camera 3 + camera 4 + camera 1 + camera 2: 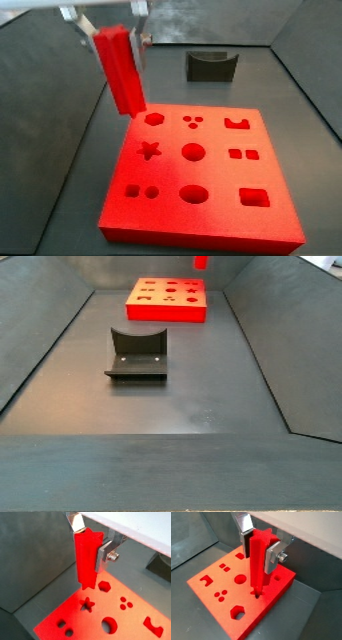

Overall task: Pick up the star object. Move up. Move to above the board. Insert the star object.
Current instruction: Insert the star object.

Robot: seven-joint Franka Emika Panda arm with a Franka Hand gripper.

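My gripper (91, 539) is shut on the star object (85, 559), a long bright red ridged peg that hangs upright between the silver fingers. The hold also shows in a wrist view (258, 544) and in a side view (110, 14). The peg (122, 70) hangs above the board (214, 218), a flat red slab with shaped holes, and is clear of its top. Its lower end lies close to the star hole (86, 604) in both wrist views (256, 593). In a side view only the peg's lower end (202, 261) shows above the board (167, 313).
The dark fixture (138, 353) stands on the grey floor in front of the board, and also shows in a side view (210, 65). Sloping grey walls (47, 346) enclose the floor on all sides.
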